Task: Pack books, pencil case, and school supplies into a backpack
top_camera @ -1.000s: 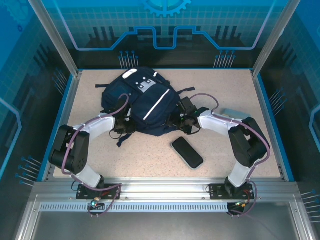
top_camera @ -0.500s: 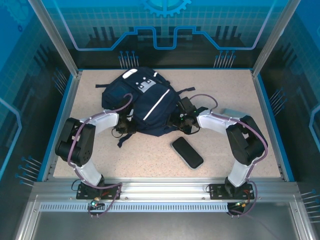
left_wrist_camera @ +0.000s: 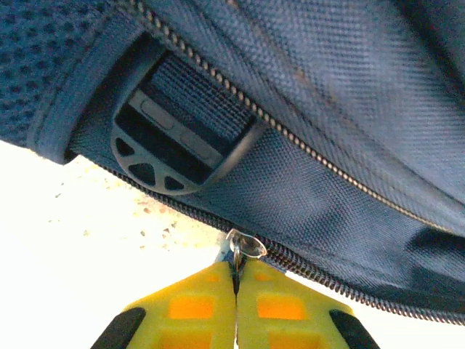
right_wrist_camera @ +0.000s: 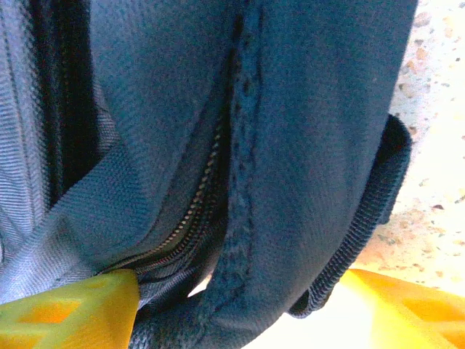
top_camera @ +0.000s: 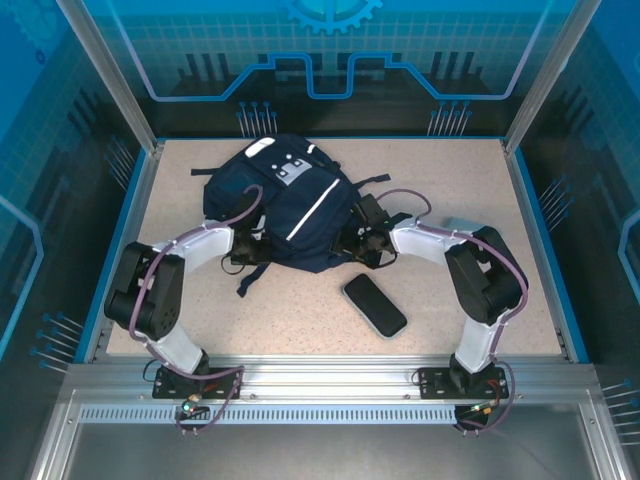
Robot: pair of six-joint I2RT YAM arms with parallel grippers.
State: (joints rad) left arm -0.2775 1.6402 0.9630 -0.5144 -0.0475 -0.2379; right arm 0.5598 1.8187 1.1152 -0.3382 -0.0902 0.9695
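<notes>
The navy backpack with its white stripe lies flat at the middle back of the table. My left gripper is at the backpack's lower left edge. In the left wrist view the left gripper is shut on the small metal zipper pull, next to a black strap buckle. My right gripper is at the backpack's lower right edge. There the right gripper stands open, with a fold of backpack fabric and a zipper line between its yellow fingers. A black pencil case lies in front. The books are out of view.
A pale blue flat item lies partly behind the right arm. Loose dark straps trail from the backpack's near edge. Blue walls and metal posts enclose the speckled table.
My left gripper has closed on the zipper pull and the left arm has shifted slightly. The right gripper's jaws have narrowed a little around the fabric.
</notes>
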